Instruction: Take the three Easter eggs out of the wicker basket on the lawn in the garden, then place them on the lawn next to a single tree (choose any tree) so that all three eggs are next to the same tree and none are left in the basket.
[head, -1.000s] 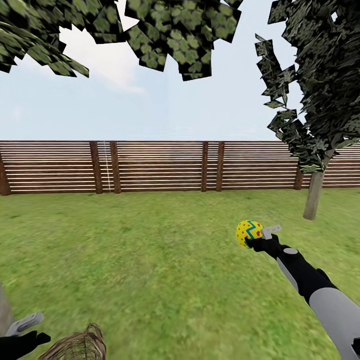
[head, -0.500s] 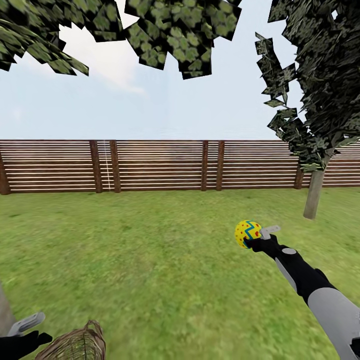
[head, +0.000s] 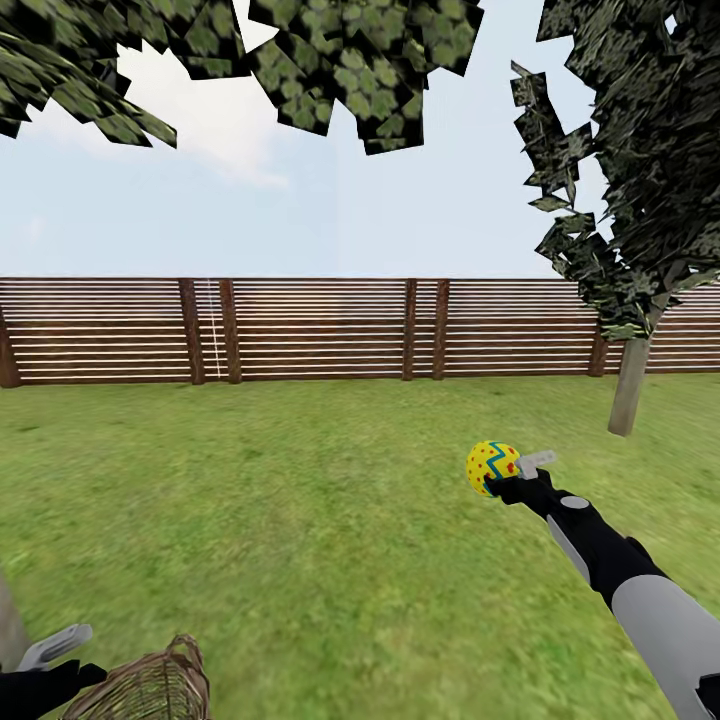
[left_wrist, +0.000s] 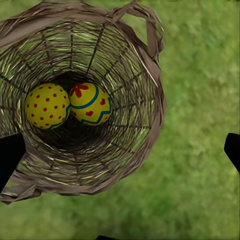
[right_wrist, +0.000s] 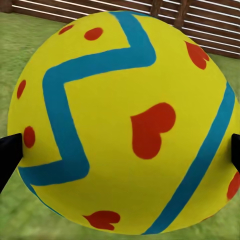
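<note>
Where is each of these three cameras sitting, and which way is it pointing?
Head: up high, facing the fence across the lawn; both arms show.
Left wrist: above the wicker basket, looking down at two eggs.
Right wrist: along the right hand, close on its held egg.
Shared: that egg and the basket also show from the head.

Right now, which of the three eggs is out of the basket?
The egg clamped in the right tool, held above the lawn. The other two eggs lie side by side inside the wicker basket.
</note>
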